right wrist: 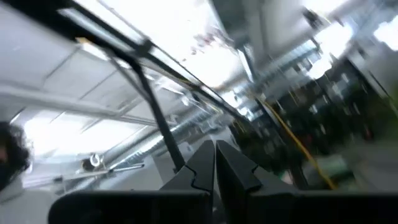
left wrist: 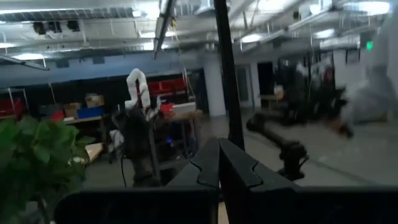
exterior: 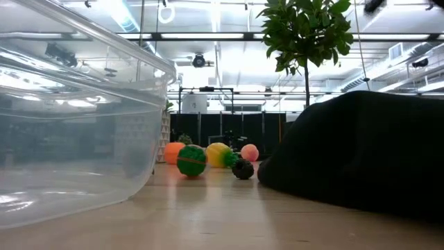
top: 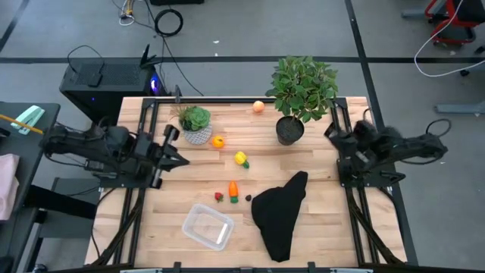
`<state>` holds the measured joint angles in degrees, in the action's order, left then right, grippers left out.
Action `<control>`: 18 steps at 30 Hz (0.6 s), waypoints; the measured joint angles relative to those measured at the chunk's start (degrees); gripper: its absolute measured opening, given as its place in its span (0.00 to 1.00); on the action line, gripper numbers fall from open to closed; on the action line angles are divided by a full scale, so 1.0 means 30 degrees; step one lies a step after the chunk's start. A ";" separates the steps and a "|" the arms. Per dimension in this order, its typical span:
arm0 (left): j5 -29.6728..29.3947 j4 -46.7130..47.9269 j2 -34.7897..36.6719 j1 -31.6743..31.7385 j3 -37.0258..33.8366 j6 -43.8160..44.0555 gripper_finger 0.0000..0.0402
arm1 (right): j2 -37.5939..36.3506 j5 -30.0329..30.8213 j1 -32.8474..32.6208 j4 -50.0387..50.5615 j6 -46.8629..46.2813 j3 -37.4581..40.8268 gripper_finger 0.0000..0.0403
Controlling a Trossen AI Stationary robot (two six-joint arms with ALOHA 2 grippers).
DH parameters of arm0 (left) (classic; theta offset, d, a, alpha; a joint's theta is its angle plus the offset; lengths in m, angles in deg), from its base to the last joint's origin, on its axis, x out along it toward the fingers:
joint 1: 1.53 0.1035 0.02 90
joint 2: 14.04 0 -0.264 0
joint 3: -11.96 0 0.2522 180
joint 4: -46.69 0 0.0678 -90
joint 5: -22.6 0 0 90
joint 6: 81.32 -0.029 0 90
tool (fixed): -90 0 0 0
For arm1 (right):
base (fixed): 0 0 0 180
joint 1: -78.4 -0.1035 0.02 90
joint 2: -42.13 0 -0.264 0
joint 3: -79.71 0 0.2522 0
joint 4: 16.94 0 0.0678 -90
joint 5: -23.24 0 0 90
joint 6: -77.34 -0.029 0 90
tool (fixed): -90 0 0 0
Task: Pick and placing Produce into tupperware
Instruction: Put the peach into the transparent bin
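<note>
The tupperware (top: 208, 227) is a clear shallow box standing near the table's near edge; in the low view it fills the left side (exterior: 69, 132). The toy produce lies scattered on the wood: a peach piece (top: 258, 107), an orange one (top: 218, 141), a yellow one (top: 241, 158), an orange carrot (top: 233, 189) and a red piece (top: 219, 196). Several of them show in the low view around the yellow one (exterior: 218, 154). My left gripper (top: 183, 159) is shut and hovers at the table's left side, pointing right. My right gripper (top: 331, 131) is shut at the table's right edge.
A black cloth (top: 280, 212) lies crumpled right of the tupperware. A small plant in a white pot (top: 195, 124) stands near my left gripper, and a tall potted plant (top: 301, 92) stands at the far right. A small dark piece (top: 248, 198) lies by the carrot.
</note>
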<state>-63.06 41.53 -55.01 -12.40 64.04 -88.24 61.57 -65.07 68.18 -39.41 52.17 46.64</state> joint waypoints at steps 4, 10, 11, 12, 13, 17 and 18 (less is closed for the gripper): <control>-0.0397 0.0927 -0.1734 0.0063 0.1906 0.0260 0.04 | 0.3980 -0.0857 -0.1014 0.1874 0.1026 -0.4912 0.06; -0.1505 0.0953 -0.3153 0.0066 0.3459 0.2081 0.06 | 0.8105 -0.0650 -0.0791 1.0760 0.1714 -1.2760 0.06; -0.1516 0.0954 -0.3278 0.0066 0.3622 0.2092 0.06 | 0.8475 -0.0661 -0.0804 1.2281 0.2067 -1.3957 0.06; -0.1516 0.0944 -0.3461 0.0066 0.3801 0.2099 0.05 | 0.8791 -0.0699 -0.0838 1.3373 0.2244 -1.4964 0.06; -0.1523 0.0885 -0.3631 0.0066 0.3986 0.2178 0.05 | 0.9075 -0.0838 -0.0929 1.4220 0.2310 -1.5867 0.06; -0.1516 0.0874 -0.4226 0.0058 0.4231 0.3594 0.03 | 0.9450 -0.1335 -0.1072 1.5850 0.2545 -1.8275 0.06; -0.1517 0.0884 -0.4339 0.0058 0.4237 0.4012 0.03 | 0.9450 -0.1333 -0.1072 1.5883 0.2325 -1.8565 0.06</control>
<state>-67.61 44.19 -68.03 -12.23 76.74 -76.21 89.92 -69.06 64.97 8.24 59.15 -9.06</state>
